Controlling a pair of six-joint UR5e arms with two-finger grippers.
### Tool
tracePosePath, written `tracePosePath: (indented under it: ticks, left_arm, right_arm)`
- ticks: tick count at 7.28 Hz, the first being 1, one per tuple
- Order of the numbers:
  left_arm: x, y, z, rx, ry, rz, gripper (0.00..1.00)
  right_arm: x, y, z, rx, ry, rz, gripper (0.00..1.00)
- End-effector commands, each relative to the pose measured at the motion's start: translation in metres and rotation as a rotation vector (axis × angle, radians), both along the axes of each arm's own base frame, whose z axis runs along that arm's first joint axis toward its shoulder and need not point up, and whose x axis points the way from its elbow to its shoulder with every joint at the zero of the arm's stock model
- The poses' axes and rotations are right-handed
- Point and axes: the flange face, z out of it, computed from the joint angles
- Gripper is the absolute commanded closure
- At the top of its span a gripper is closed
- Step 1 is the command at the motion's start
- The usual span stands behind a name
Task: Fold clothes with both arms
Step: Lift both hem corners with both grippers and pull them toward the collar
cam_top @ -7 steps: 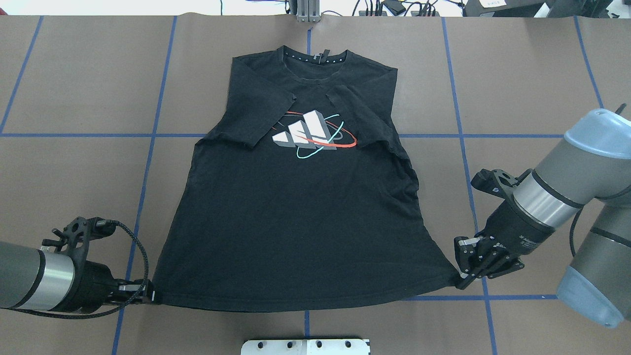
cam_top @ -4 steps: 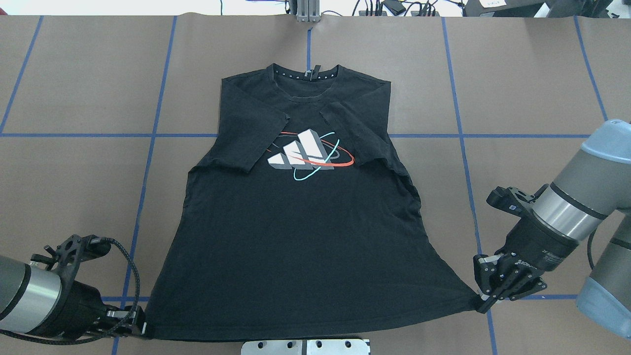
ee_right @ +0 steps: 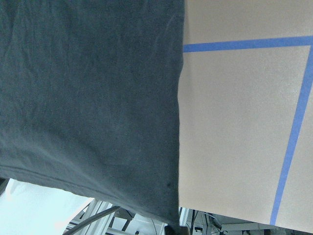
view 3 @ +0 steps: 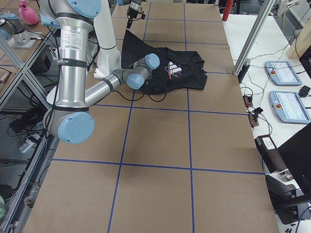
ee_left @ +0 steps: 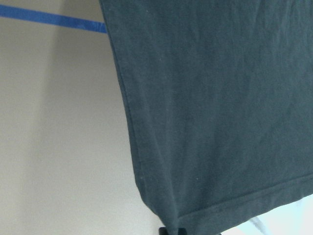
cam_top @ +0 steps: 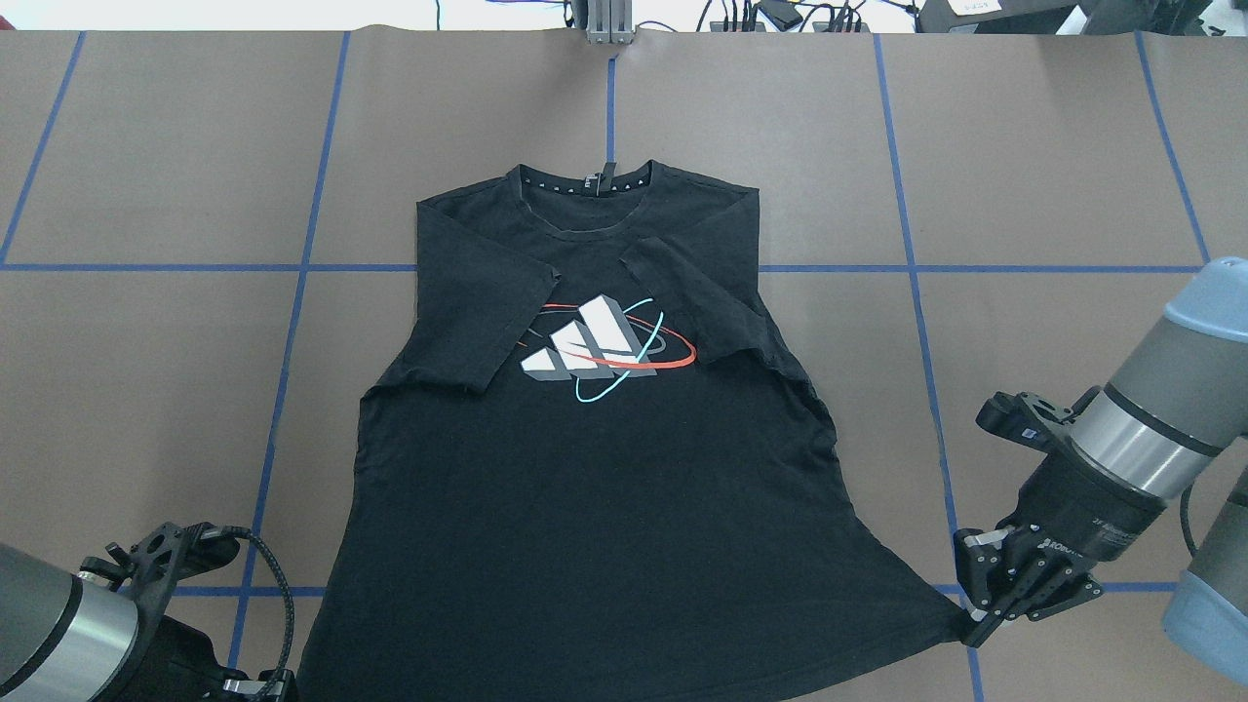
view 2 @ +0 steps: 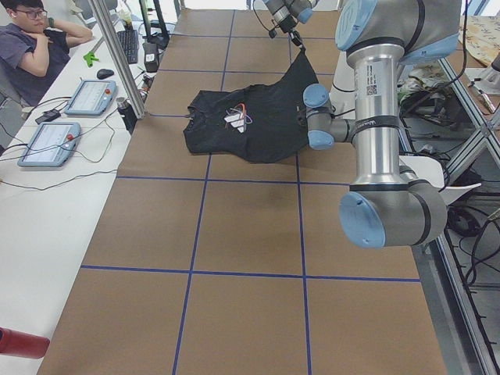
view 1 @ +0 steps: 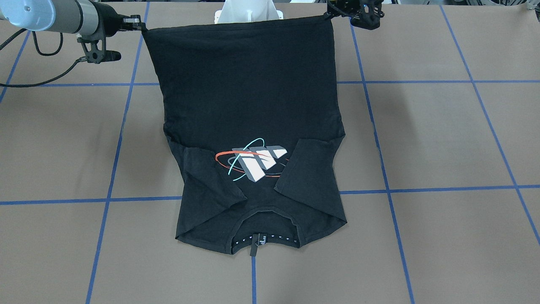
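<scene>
The black T-shirt (cam_top: 585,507) lies face up on the brown table (cam_top: 1033,146), collar at the far side. Both short sleeves are folded inward beside the white, red and teal chest print (cam_top: 604,346). My left gripper (cam_top: 281,685) is shut on the hem's left corner at the frame's bottom edge. My right gripper (cam_top: 975,634) is shut on the hem's right corner. In the front-facing view the hem stretches taut between the left gripper (view 1: 330,15) and the right gripper (view 1: 141,23). The left wrist view shows the pinched corner of the T-shirt (ee_left: 205,122).
Blue tape lines (cam_top: 292,322) grid the table. The white mount plate (view 1: 249,12) sits at the near edge behind the hem. Cables and plugs (cam_top: 780,15) line the far edge. A person (view 2: 31,47) sits at a side desk with tablets (view 2: 90,95).
Both grippers have drawn back toward the robot's base with the hem corners. The whole T-shirt has slid that way, and its collar now lies farther from the far edge.
</scene>
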Motion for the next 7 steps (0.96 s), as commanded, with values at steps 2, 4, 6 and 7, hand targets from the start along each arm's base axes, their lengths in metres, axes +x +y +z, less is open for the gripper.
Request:
tracePosePath:
  ticks: [2, 4, 6, 7]
  left_arm:
    - [-0.04, -0.064, -0.009, -0.001, 0.023, -0.143, 1.0]
    - [-0.085, -0.131, -0.042, 0.048, 0.108, -0.311, 1.0]
    - [-0.101, -0.171, -0.039, 0.05, 0.102, -0.407, 1.0]
    - [-0.098, -0.195, -0.032, 0.043, 0.087, -0.442, 1.0]
  right_arm:
    - [0.019, -0.034, -0.014, 0.028, -0.026, 0.097, 1.0]
    - [0.033, -0.071, -0.026, 0.072, -0.056, 0.182, 1.0]
    - [0.05, -0.12, -0.027, 0.127, -0.105, 0.278, 1.0]
    - [0.056, -0.139, -0.016, 0.135, -0.107, 0.313, 1.0]
